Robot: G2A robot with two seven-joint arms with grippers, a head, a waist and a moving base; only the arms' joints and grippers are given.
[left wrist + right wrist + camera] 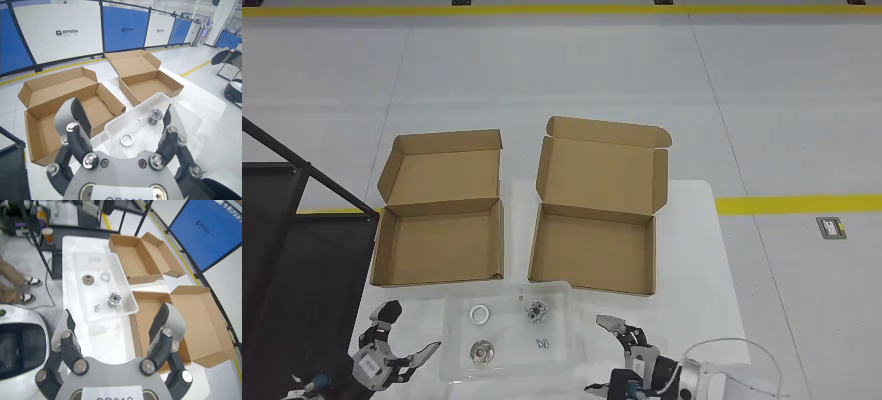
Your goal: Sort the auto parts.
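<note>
Looks like the very start of the sort to me. Both cardboard boxes have nothing in them and every part is sitting in the clear tray (507,330), so I'd call this the "pick the first piece" step.

Layout from the top view: the tray is at the 6 o'clock edge of the white table (692,260), the left box (437,245) is at about 11 o'clock and the right box (592,250) at about 1 o'clock, lids folded back. The left gripper (407,335) hangs just off the tray at 8 o'clock and the right gripper (607,355) just off it at 4 o'clock. Both have their fingers spread wide and nothing between them.

Count of stuff:
- 2 boxes, 1 tray
- 1 plain metal ring (480,314), at 10 o'clock in the tray
- 1 chunky gear-looking cylinder (536,311), at 1 o'clock, standing on end
- 1 flanged hub (481,351), at 8 o'clock
- what looks like 2 small screws (543,343), at 5 o'clock, lying touching each other

Next move, my guess: one arm has to swing in over the tray wall and drop straight down on a part. The ring and hub are nearest the left gripper, the gear piece and screws nearer the right. The ring lies flat, so it probably needs a pinch across its rim, and the screws are tiny, so that grab needs to be accurate. Which box takes which part, I can't tell.
</note>
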